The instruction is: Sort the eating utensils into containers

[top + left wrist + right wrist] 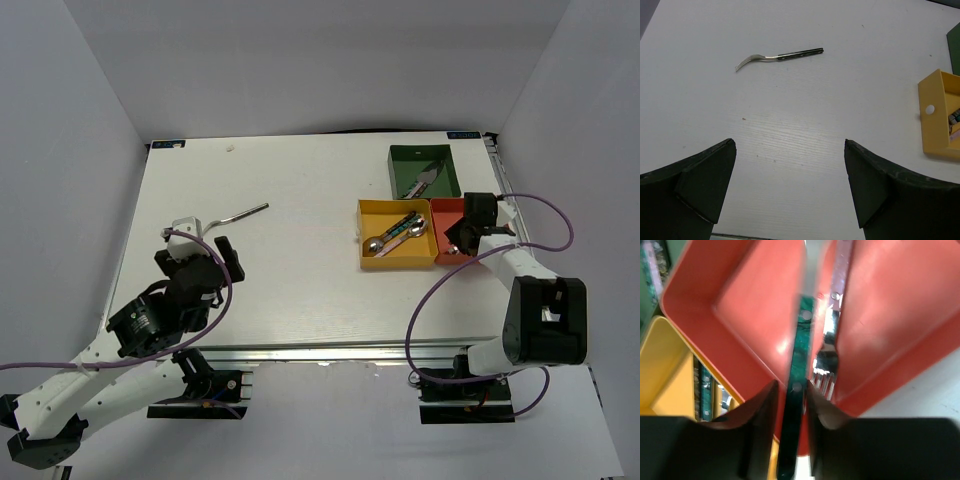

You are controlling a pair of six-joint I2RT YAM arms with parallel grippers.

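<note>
The right gripper (792, 390) is letting go of the teal-handled utensil (800, 340), which is lengthwise over the red tray (740, 300); its head cannot be made out. For a clean drop, the handle is best kept parallel to the tray's long side as the fingers part, so that it is laid beside the fork (826, 355) already there and not across the rim. The wrist should then be lifted straight up, since the yellow tray (385, 215) is touching at 9 o'clock.

In the top view the yellow tray is seen to hold spoons (395, 235), and the green tray (400, 160), at 12 o'clock of the red one, what are judged to be knives (420, 180).

The left gripper (790, 185) is spread wide and holds nothing. One black-handled fork (780, 57) is left on the table (800, 140), at 12 o'clock of it and well apart.
</note>
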